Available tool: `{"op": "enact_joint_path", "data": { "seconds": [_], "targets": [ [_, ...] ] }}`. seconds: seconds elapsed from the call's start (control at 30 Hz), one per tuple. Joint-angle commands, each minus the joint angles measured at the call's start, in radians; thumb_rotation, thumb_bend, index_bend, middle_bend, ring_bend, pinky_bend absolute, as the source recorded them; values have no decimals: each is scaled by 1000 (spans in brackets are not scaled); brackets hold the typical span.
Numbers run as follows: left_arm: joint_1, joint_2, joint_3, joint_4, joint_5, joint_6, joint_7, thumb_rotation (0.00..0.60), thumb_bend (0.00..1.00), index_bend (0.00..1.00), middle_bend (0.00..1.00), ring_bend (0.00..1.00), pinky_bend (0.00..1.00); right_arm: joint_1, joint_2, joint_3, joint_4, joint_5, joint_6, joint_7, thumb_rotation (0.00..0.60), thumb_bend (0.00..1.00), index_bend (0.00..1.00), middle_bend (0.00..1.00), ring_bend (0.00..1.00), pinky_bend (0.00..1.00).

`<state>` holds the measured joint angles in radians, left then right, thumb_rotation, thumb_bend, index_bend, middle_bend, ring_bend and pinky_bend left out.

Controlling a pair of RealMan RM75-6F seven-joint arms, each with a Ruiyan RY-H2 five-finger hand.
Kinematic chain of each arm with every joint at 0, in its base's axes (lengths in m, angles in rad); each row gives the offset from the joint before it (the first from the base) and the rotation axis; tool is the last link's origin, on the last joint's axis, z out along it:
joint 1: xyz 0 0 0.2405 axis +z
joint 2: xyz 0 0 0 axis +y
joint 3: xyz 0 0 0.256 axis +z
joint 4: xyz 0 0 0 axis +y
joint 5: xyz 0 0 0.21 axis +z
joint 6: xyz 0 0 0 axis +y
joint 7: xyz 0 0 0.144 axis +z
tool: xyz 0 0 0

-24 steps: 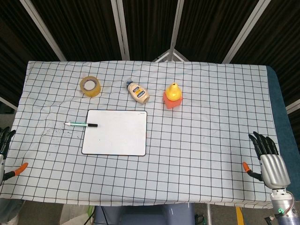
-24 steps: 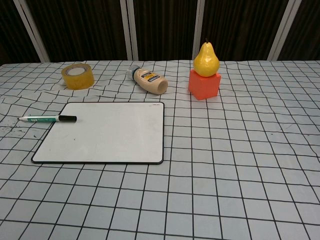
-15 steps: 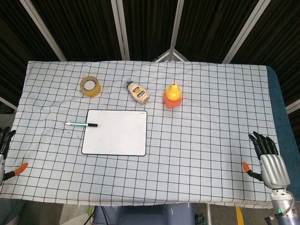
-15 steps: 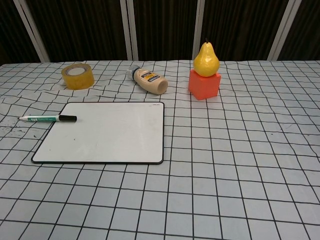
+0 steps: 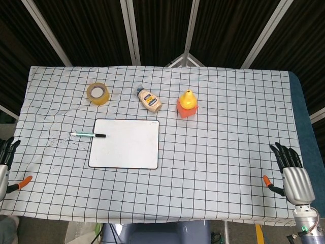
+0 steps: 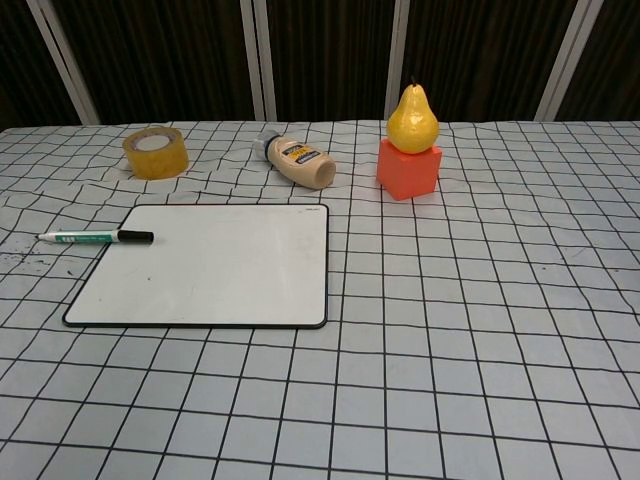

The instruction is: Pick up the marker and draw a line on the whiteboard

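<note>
The white-barrelled marker point(image 5: 88, 135) point(image 6: 96, 238) with a black cap lies flat, its capped end over the left edge of the whiteboard point(image 5: 125, 144) point(image 6: 205, 266). The board is blank and lies flat left of the table's centre. My left hand point(image 5: 5, 165) shows only at the head view's left edge, fingers spread, holding nothing, well below and left of the marker. Beyond the table's right front corner my right hand point(image 5: 292, 175) is also spread and empty. Neither hand appears in the chest view.
At the back, a tape roll point(image 5: 97, 93) point(image 6: 156, 152), a squeeze bottle on its side point(image 5: 149, 99) point(image 6: 296, 160), and a yellow pear point(image 5: 187, 98) point(image 6: 412, 118) on an orange block point(image 6: 409, 169). A checked cloth point(image 5: 218, 137) covers the table.
My left hand has slid slightly lower at the left edge; the right hand has not moved. Marker and board are unmoved.
</note>
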<state>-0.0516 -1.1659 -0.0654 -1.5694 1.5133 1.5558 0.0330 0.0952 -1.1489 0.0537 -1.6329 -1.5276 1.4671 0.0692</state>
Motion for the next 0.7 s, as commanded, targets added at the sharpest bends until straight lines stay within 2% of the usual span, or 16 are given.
{"op": "enact_joint_path", "data": {
  "seconds": [0.03,0.13,0.33,0.53,0.7],
  "targets": [
    [-38,7,-28,-22,-48,-60,41,600,165,131,0,0,0,1,1,0,-1,2,-3,5,600,324,0,0,0,0],
    [-84,1,-64,-28,-100,-125,84,600,211,229,0,0,0,1,3,1,-3,5,-4,14,600,325,0,0,0,0],
    [-198,-49,-139,2,-230,-278,193,600,295,325,3,0,14,2,6,0,-6,7,-12,23,600,325,0,0,0,0],
    [-325,-160,-206,103,-362,-403,316,600,356,397,34,0,15,4,11,1,-12,16,-21,37,600,325,0,0,0,0],
    [-408,-248,-229,198,-436,-472,402,600,372,433,40,0,15,7,15,1,-14,18,-30,48,600,324,0,0,0,0]
  ]
}}
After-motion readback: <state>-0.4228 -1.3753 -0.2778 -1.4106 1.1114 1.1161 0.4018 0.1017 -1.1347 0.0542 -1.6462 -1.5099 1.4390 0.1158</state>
